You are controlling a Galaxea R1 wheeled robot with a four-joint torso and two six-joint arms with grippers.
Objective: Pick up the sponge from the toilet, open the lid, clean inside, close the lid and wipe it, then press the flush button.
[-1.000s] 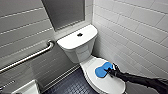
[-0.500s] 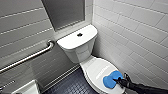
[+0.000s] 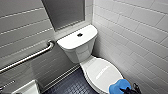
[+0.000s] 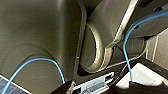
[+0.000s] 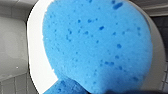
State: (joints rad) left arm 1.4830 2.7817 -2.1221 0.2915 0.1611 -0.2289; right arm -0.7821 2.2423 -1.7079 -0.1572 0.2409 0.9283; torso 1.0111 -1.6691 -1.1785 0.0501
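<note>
Where the right gripper (image 3: 127,90) enters at the lower right of the head view, it is clamped on the sponge (image 3: 116,87); the sponge sits at the front end of the lid (image 3: 101,72), and the right wrist view shows its blue pad spread over that white surface; the lid lies shut over the bowl of the toilet (image 3: 77,51); behind it, the flush button (image 3: 79,34) sits dark in the middle of the tank's flat top; a metal grab bar (image 3: 30,57) runs along the grey tiled wall beside the tank; white tiles (image 3: 140,32) cover the other wall; the floor (image 3: 72,86) is dark.
</note>
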